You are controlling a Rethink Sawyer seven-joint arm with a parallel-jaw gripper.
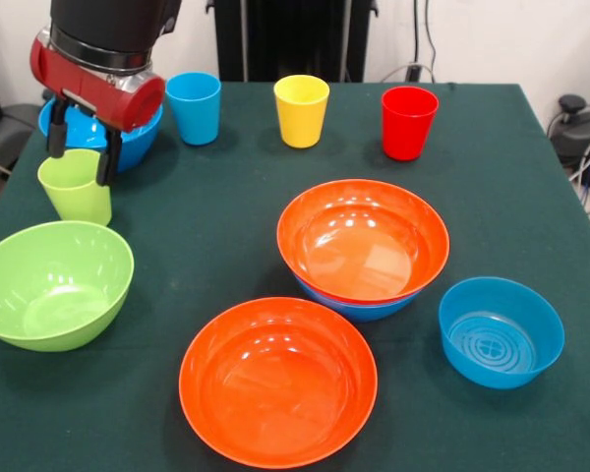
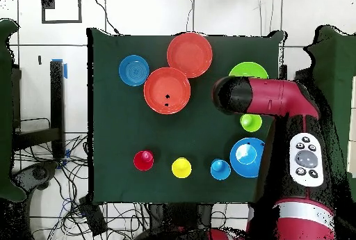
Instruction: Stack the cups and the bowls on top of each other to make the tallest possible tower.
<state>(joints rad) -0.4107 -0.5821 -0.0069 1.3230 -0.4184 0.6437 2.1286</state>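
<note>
My gripper [image 1: 81, 155] hangs at the far left of the front view, open, its fingers [image 1: 107, 162] above the lime green cup [image 1: 76, 189], which stands upright on the table. In the overhead view the arm [image 2: 268, 98] covers the gripper and the green cup [image 2: 251, 122] shows just beside it. Blue cup [image 1: 194, 106], yellow cup [image 1: 301, 110] and red cup [image 1: 408, 122] stand in a row at the far edge. One orange bowl [image 1: 362, 241] sits nested in a blue bowl [image 1: 359, 306]. No taller tower stands.
A lime green bowl [image 1: 54, 283] sits near left, a second orange bowl [image 1: 277, 379] near centre, a small blue bowl [image 1: 501, 331] near right. Another blue bowl [image 1: 138, 138] is behind the gripper. The dark green table [image 1: 492, 197] ends close on the left.
</note>
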